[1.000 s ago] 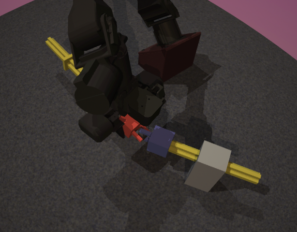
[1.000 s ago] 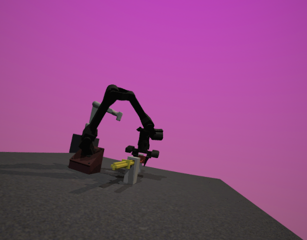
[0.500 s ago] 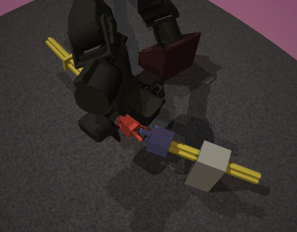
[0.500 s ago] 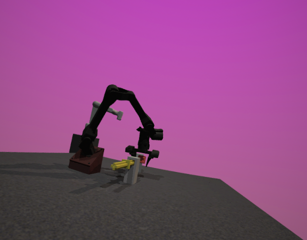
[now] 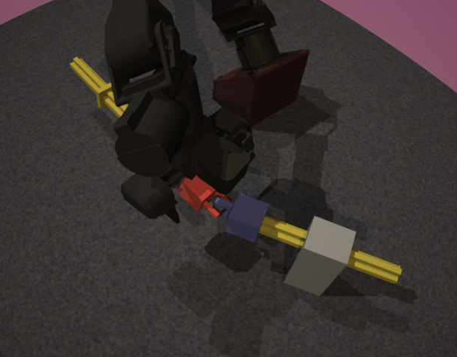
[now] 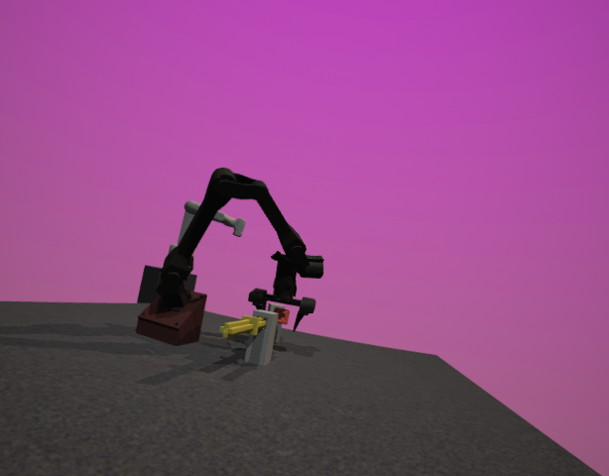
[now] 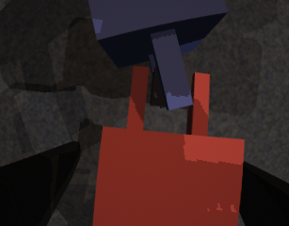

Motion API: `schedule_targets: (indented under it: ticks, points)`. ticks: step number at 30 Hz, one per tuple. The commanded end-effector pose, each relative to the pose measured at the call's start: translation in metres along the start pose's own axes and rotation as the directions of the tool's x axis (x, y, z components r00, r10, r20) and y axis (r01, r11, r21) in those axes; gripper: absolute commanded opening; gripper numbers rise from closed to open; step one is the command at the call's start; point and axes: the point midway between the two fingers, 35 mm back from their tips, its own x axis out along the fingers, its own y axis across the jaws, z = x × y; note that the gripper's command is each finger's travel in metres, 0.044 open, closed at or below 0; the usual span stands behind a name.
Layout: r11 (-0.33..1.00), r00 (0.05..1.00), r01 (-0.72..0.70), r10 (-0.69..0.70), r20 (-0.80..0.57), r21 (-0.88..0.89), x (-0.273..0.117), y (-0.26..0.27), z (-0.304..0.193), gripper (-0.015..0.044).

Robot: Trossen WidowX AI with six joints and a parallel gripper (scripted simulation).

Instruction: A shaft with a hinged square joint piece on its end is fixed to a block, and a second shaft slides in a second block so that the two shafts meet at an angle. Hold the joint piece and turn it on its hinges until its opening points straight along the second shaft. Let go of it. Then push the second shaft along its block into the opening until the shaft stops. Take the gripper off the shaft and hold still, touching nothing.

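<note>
The red joint piece (image 5: pixel 198 192) (image 6: pixel 283 314) (image 7: pixel 168 179) hangs by two arms at the purple forked end (image 5: pixel 248 216) (image 7: pixel 158 14) of the fixed yellow shaft (image 5: pixel 374 265), which runs through a pale block (image 5: pixel 330 239). The piece is angled to that shaft and looks roughly in line with the second shaft. My gripper (image 6: pixel 278 318) (image 7: pixel 154 156) is open, one finger on each side of the joint piece, holding nothing. The second yellow shaft (image 5: pixel 84 74) (image 6: pixel 235 326) has a square collar (image 5: pixel 103 94) and sits in its own pale block (image 6: pixel 264 338). Its inner end is hidden.
My arm hides the second block in the top view. The arm's dark red base (image 5: pixel 277 88) (image 6: pixel 169 322) stands beside the shafts. A pale arm-like shape (image 6: pixel 227 219) shows behind my arm in the exterior view.
</note>
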Motion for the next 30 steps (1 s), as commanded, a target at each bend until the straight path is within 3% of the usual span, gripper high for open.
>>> schedule_targets:
  ticks: [1, 14, 24, 30]
  points:
    - [1.0, 0.999, -0.008, 0.008, -0.044, 0.004, -0.002, 0.0, 0.001, 0.044]
    - [1.0, 0.9, 0.005, -0.007, -0.435, -0.005, -0.027, 0.0, 0.011, 0.044]
    - [1.0, 0.9, 0.0, -0.003, -0.436, -0.005, -0.026, 0.003, 0.01, 0.044]
    - [0.984, 0.911, 0.077, -0.004, -0.412, 0.16, -0.042, 0.0, 0.015, 0.044]
